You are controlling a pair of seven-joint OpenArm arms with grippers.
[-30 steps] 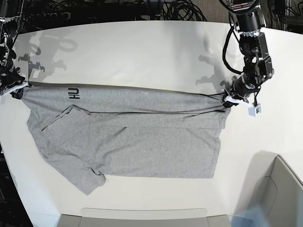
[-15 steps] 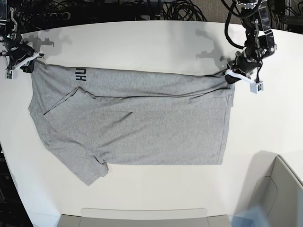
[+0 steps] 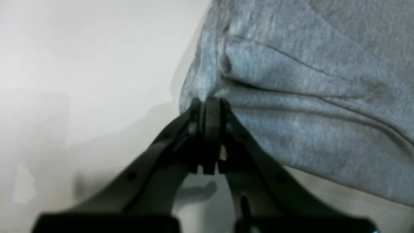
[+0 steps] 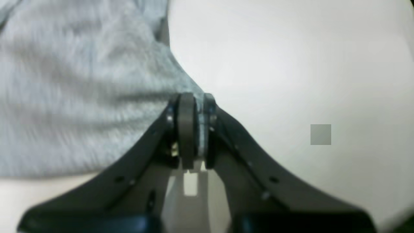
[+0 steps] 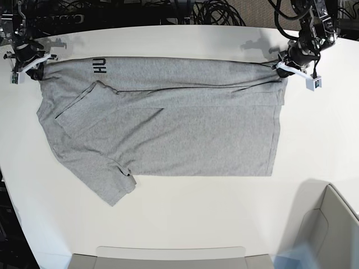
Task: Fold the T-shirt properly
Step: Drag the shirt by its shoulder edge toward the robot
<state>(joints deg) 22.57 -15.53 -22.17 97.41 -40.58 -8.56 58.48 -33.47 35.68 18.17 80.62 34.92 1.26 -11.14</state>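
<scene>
Two grippers each pinch one end of the heather-grey short-sleeved cotton T-shirt (image 5: 162,123), which lies spread on the white round-edged table (image 5: 179,218). The left gripper (image 5: 282,66) has its jaws pressed tight on a bunched corner of cloth (image 3: 207,94); the right gripper (image 5: 35,68) is likewise clamped on a thin corner (image 4: 194,94) at the opposite end. Between them the far edge runs taut, so the garment's long axis lies straight from one gripper to the other, and the body of the shirt spreads away from both toward the near side of the table. Neither arm is nearer; they share the edge. Black block lettering (image 5: 100,65) sits just inside the right gripper's corner. Bare tabletop extends beyond the shirt's near edge, likely giving room to fold; a pale bin (image 5: 328,230) stands well apart.
</scene>
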